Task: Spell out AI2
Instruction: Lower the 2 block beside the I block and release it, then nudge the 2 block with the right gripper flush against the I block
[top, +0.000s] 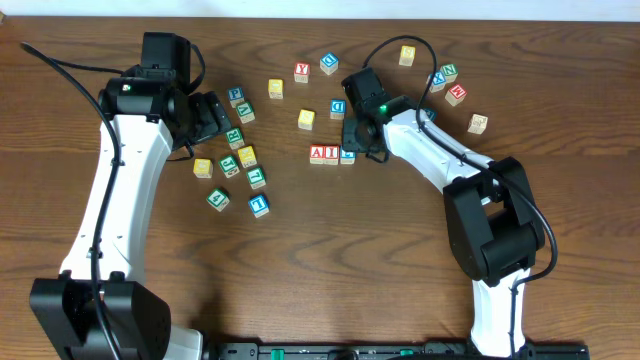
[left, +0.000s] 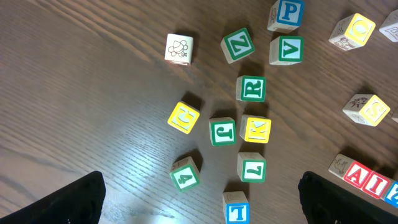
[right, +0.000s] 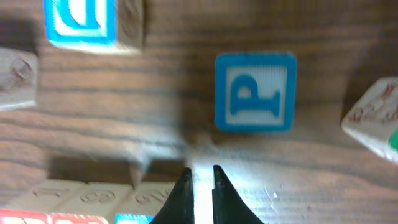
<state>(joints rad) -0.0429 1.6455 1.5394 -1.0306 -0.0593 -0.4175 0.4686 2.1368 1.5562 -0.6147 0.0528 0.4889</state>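
AI2 cubes (top: 331, 154): 3 in 1 row. My right gripper (right: 200, 171): pressed together, empty, beside the row's blue end. My left gripper (left: 202, 199): spread wide.

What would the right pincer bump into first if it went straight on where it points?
Most likely the bare table, right beside the row of blocks. The right pincer points down at wood; the blue P block sits off to one side. Depth is unclear.

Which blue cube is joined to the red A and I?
The blue cube by the right gripper, touching the I; the P and others lie elsewhere.
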